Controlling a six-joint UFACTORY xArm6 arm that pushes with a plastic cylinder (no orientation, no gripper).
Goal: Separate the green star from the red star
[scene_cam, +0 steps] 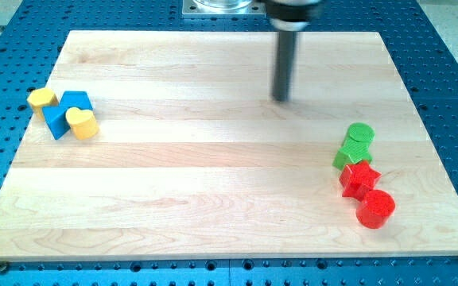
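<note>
The green star [349, 154] lies near the board's right edge, touching the red star [359, 178] just below it. A green cylinder [360, 135] touches the green star's top side. A red cylinder [375, 208] sits against the red star's lower right. My tip [281, 98] moves just above the board in the upper middle, well up and to the left of this cluster, touching no block.
At the view's left, a blue block [67, 111] sits between two yellow blocks, a hexagonal one at its upper left [42, 98] and a heart-shaped one at its lower right [82, 122]. The wooden board [213, 199] lies on a blue perforated table.
</note>
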